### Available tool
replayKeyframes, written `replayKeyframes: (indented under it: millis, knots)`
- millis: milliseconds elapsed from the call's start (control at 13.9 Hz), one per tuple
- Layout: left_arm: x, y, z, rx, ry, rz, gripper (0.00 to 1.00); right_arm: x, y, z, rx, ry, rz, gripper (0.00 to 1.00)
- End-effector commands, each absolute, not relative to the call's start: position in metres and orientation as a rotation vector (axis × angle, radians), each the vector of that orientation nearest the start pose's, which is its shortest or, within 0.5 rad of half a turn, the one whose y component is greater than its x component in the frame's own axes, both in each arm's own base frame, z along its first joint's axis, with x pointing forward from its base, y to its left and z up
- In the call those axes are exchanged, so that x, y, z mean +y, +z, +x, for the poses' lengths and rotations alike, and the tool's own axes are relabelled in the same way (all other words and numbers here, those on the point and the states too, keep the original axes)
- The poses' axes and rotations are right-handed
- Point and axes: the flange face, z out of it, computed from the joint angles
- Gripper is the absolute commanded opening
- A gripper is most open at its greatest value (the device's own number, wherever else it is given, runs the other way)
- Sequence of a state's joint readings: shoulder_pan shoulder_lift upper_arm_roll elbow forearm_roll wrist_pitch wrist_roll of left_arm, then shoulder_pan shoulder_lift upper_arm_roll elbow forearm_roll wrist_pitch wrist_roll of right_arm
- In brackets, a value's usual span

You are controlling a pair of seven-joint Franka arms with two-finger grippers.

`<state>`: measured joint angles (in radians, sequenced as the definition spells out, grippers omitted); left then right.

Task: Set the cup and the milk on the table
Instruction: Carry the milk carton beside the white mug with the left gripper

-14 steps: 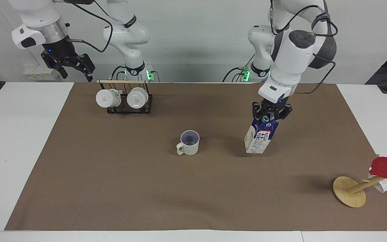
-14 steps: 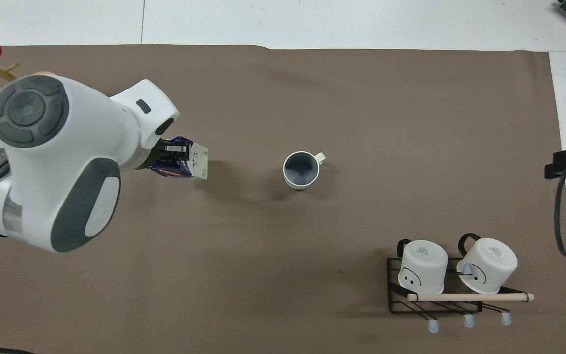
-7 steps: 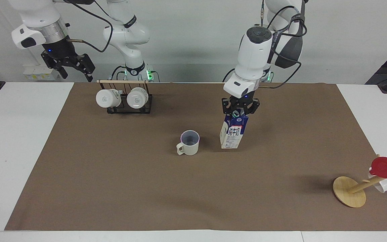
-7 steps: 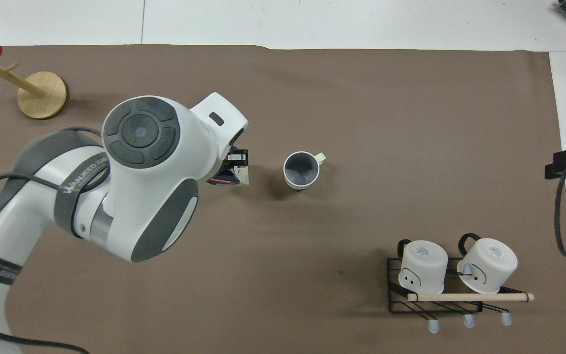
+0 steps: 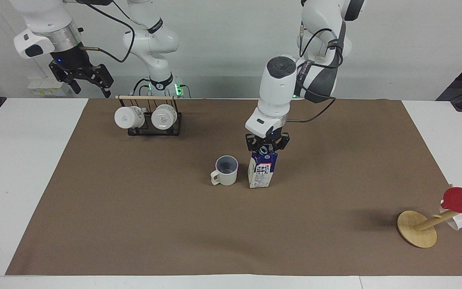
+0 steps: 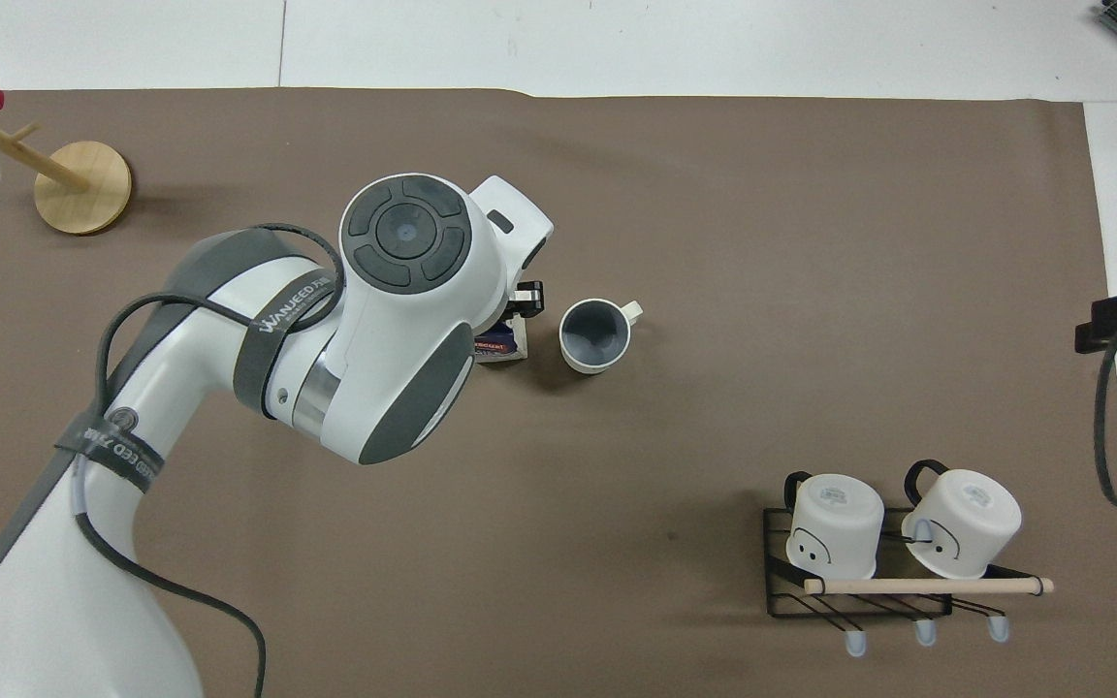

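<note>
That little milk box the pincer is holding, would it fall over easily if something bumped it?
Probably yes: the milk is tall on a narrow base, so a push near its top could tip it. Its flat sides should not roll. The left pincer grips its top, steadying it for now.

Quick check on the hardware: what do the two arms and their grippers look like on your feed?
Both arms are glossy white with dark grey joint caps and bands, and black cables looped outside. The left gripper is black with a small blue light above it. The right gripper is black under a silver wrist ring.

Milk (image 5: 261,173) beside cup (image 5: 225,171), toward left arm's end.
</note>
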<state>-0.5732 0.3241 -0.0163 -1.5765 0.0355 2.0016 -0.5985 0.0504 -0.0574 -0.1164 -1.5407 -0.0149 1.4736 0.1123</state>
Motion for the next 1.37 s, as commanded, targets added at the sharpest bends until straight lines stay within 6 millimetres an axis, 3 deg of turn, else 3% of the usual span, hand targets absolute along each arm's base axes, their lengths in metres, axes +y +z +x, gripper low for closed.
replayKeyframes:
  millis: [0, 144, 216, 432, 792, 1008, 1152, 1295]
  knots:
    - [-0.372, 0.466, 0.558, -0.004, -0.204, -3.159, 0.5, -0.039, 0.665, 0.522, 0.259, 0.003, -3.125, 1.0]
    - [-0.374, 0.464, 0.558, 0.002, -0.213, -3.162, 0.55, -0.039, 0.665, 0.522, 0.259, 0.003, -3.125, 1.0]
    - [-0.38, 0.452, 0.557, 0.013, -0.196, -3.156, 0.65, -0.039, 0.665, 0.522, 0.259, 0.003, -3.124, 1.0]
    - [-0.382, 0.451, 0.558, 0.021, -0.204, -3.154, 1.0, -0.039, 0.665, 0.522, 0.259, 0.003, -3.125, 1.0]
    - [-0.375, 0.461, 0.562, 0.019, -0.231, -3.155, 1.0, -0.039, 0.666, 0.522, 0.259, 0.001, -3.124, 1.0]
    - [-0.357, 0.507, 0.558, -0.01, -0.301, -3.179, 1.0, -0.039, 0.665, 0.522, 0.259, 0.003, -3.125, 1.0]
    - [-0.324, 0.546, 0.556, -0.059, -0.341, -3.187, 1.0, -0.039, 0.665, 0.522, 0.259, 0.003, -3.125, 1.0]
    - [-0.292, 0.572, 0.549, -0.022, -0.293, -3.163, 1.0, -0.039, 0.665, 0.522, 0.259, 0.003, -3.125, 1.0]
